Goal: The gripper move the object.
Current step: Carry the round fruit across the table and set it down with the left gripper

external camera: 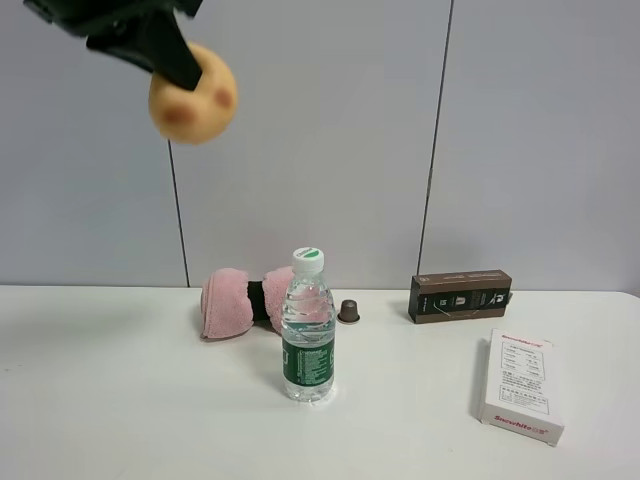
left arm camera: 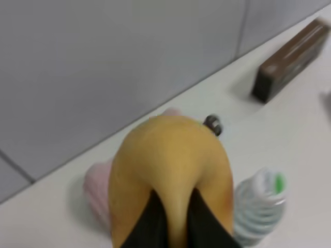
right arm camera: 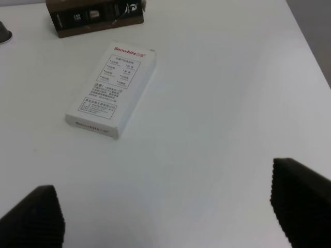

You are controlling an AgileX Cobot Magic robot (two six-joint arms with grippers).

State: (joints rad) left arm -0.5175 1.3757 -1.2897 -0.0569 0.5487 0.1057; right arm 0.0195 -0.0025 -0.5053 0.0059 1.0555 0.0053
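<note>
The yellow-orange ball with brownish-red blotches hangs high in the air at the upper left of the exterior view, well above the table. My left gripper is shut on it from above. In the left wrist view the ball fills the middle, with the gripper's two black fingers pressed against it. My right gripper is open and empty above bare white table, with its black fingertips wide apart. The right gripper is out of the exterior view.
On the white table stand a water bottle, a pink rolled towel, a small brown capsule, a brown box and a white box. The white box lies ahead of the right gripper.
</note>
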